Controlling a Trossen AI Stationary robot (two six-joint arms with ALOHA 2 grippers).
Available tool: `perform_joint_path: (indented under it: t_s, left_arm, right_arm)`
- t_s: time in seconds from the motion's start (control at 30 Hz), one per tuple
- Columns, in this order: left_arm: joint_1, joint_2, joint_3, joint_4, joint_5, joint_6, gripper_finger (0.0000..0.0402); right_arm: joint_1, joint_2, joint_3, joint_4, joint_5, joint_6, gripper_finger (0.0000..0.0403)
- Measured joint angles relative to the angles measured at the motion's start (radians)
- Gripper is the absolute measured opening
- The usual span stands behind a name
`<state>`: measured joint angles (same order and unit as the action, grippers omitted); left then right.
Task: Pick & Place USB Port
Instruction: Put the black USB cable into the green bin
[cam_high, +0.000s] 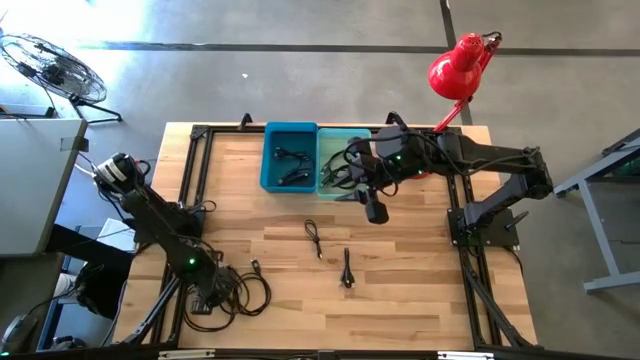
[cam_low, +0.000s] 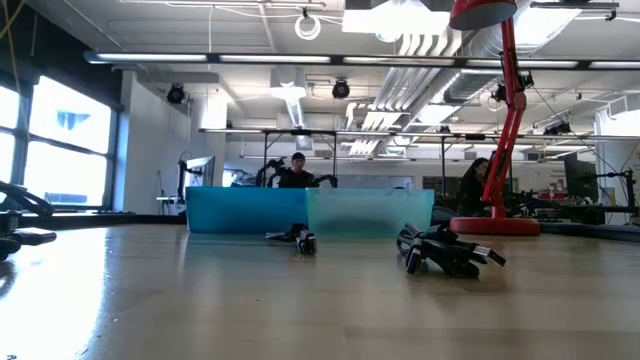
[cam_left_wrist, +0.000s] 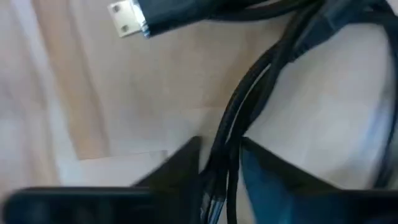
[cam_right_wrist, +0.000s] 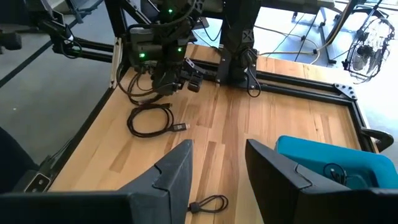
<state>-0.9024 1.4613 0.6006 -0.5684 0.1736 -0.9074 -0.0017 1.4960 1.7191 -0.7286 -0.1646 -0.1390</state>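
Note:
A black USB cable (cam_high: 246, 290) lies coiled at the table's near left; its silver plug (cam_left_wrist: 126, 18) shows in the left wrist view. My left gripper (cam_high: 215, 292) is down at this coil, closing on its strands. Two more short black cables (cam_high: 313, 238) (cam_high: 347, 270) lie mid-table. My right gripper (cam_right_wrist: 214, 171) is open and holds nothing; it hovers beside the teal bin (cam_high: 335, 160), pointing toward the near left. The blue bin (cam_high: 290, 155) holds a few black cables. My left gripper is closing on a bundle of cable strands (cam_left_wrist: 221, 168) between its two fingers (cam_left_wrist: 177, 171), a little way from the plug end. The fingers come from above, close over the wood. The rest of the coil (cam_high: 250, 295) lies on the table.
Black frame rails run along the table's left (cam_high: 195, 180) and right (cam_high: 462, 230) sides. A red desk lamp (cam_high: 455, 70) stands at the far right corner. Bare wood lies between the bins and the loose cables. People sit in the room behind the bins (cam_low: 296, 172).

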Motion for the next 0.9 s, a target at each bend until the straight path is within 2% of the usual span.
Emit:
perform_joint_path:
  t_s: [0.07,0.1,0.33,0.6,0.73,0.9]
  left_arm:
    - [0.001,-0.006,-0.004,-0.010,-0.008,0.005,0.0041]
    - [0.001,-0.010,-0.005,-0.011,-0.010,0.004,0.0023]
    - [0.000,-0.079,-0.009,-0.036,-0.007,-0.023,0.0008]
    - [0.000,-0.309,0.013,-0.287,0.054,-0.060,0.0006]
    - [-0.001,-0.443,0.067,-0.442,-0.069,-0.090,0.0005]
    - [0.031,-0.605,0.155,-0.533,-0.407,-0.113,0.0005]
  right_arm:
    - [0.000,0.000,0.000,0.000,0.000,0.000,0.0140]
    - [0.000,0.000,0.000,0.000,0.001,0.000,0.0140]
    - [0.002,0.000,0.000,-0.003,0.001,-0.041,0.0140]
    - [0.003,0.000,0.000,-0.010,0.003,-0.121,0.0139]
    - [0.003,0.000,0.000,-0.009,0.091,-0.157,0.0139]
    - [0.002,0.000,0.000,-0.007,0.248,-0.185,0.0139]
